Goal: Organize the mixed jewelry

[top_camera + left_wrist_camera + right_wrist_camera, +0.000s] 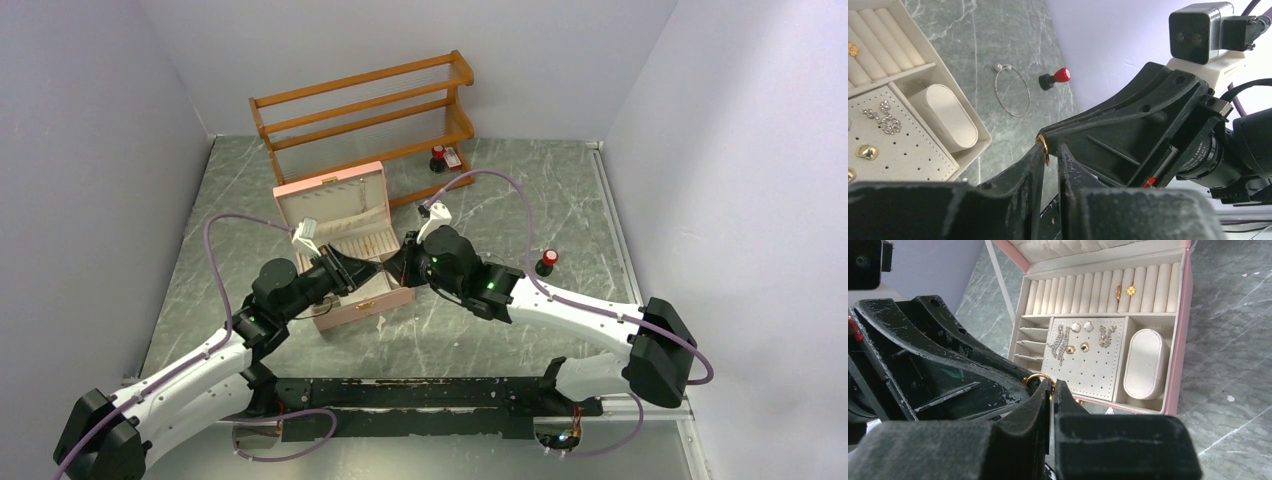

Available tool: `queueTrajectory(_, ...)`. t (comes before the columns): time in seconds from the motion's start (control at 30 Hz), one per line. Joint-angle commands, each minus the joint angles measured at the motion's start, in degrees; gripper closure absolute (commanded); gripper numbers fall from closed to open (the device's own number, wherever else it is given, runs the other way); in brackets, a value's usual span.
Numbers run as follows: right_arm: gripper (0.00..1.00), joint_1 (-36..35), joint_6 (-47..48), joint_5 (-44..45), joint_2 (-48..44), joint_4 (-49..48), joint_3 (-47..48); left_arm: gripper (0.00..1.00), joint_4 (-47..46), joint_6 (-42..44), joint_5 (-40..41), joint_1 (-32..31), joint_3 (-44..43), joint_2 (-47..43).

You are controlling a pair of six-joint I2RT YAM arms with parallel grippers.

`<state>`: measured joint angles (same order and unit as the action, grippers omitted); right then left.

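Top view: the left end effector (374,270) and the right end effector (399,265) are seen tip to tip over the inside of the open pink jewelry box (352,312), which is set on the grey marbled counter (480,330). The piece between them is too small to be made out there.
Left wrist view: a gold ring (1043,149) is shown edge-on at the mouth of the left fingers, against the inner edge of one fingertip (1034,162). The right end effector's tip is met there.
Left end effector: drawn in to a narrow slit; whether the ring is clamped cannot be told.
Right wrist view: the gold ring is shown as an arc, with one edge caught in the thin slit of the right fingers.
Right end effector: almost fully closed, with the ring nipped at its tips.
Jewelry in the box: shown best from the right wrist. A small gold band (1118,290) and a gold flower piece (1131,290) are lodged in the ring rolls (1083,292). Crystal drop earrings (1058,345), square studs (1076,327) and gold studs (1071,348) are pinned to the perforated panel (1093,372), beside an oval cushion (1145,362).
Loose jewelry: a silver hoop (1013,92) with a pearl is laid flat on the counter near the box, shown only from the left wrist.
Other things: a red-capped black bottle (1054,78) lies just beside the hoop. A wooden rack (365,105) is placed by the back wall, with a second bottle (438,158) by its right end.
Obstruction: the lower part of each wrist view is filled by its own fingers, and the other end effector covers much of the rest. From above, part of the box is hidden under both arms.
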<state>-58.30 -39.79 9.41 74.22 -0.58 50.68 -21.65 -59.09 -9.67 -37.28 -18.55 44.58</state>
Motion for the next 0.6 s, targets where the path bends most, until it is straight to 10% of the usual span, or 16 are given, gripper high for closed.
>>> queueTrajectory(0.0, 0.96, -0.5, -0.7, 0.7, -0.1, -1.4, 1.6, 0.84, -2.2, 1.5, -1.3, -0.1, -0.9, -0.1)
queueTrajectory(0.2, 0.91, -0.4, -2.1, 0.1, -0.2, -1.0, 2.0, 0.95, 0.9, 4.2, -0.7, 0.0, -2.8, -0.1)
queueTrajectory(0.57, 0.53, 4.7, -1.2, -9.7, -9.5, -7.8, -3.1, 0.95, 1.9, 9.4, -7.4, 1.6, -8.1, 0.8)
